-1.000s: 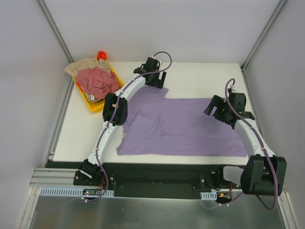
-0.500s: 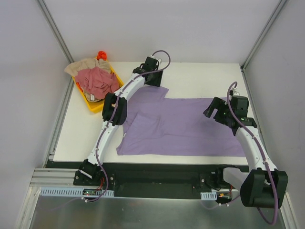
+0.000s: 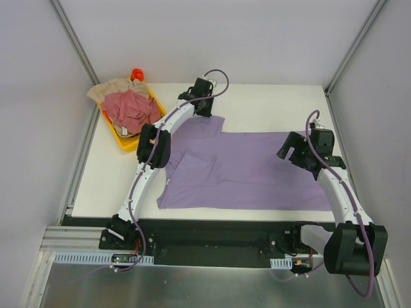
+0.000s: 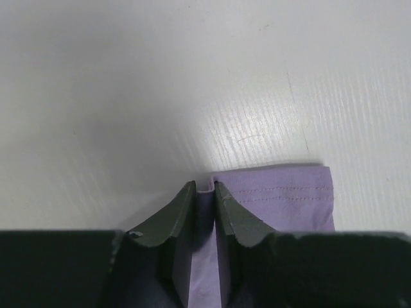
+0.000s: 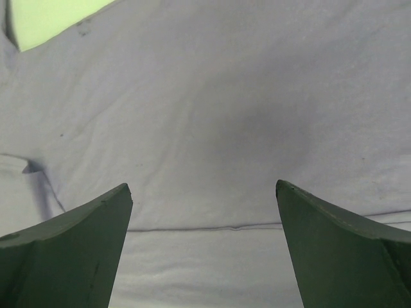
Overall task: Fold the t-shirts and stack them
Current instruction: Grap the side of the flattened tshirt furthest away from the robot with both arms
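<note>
The lavender t-shirt [image 3: 250,170] lies spread flat across the table, one sleeve reaching toward the far side. My left gripper [image 3: 204,110] is down at that sleeve's far corner. In the left wrist view the left gripper [image 4: 204,185] is shut on a pinch of the sleeve hem [image 4: 282,199]. My right gripper [image 3: 290,151] hovers over the shirt's right part, and the right wrist view shows this gripper [image 5: 203,186] open with only flat purple cloth [image 5: 212,115] beneath. A pink-red t-shirt [image 3: 128,109] and a beige t-shirt [image 3: 112,86] lie crumpled in the tray.
The yellow tray [image 3: 131,144] stands at the table's far left corner, with a small orange object [image 3: 136,74] behind it. White table surface [image 3: 276,106] shows beyond the shirt. Grey walls close in the sides and back.
My left gripper has closed from wide open onto the sleeve hem. The right arm has shifted slightly, its gripper staying open over the shirt.
</note>
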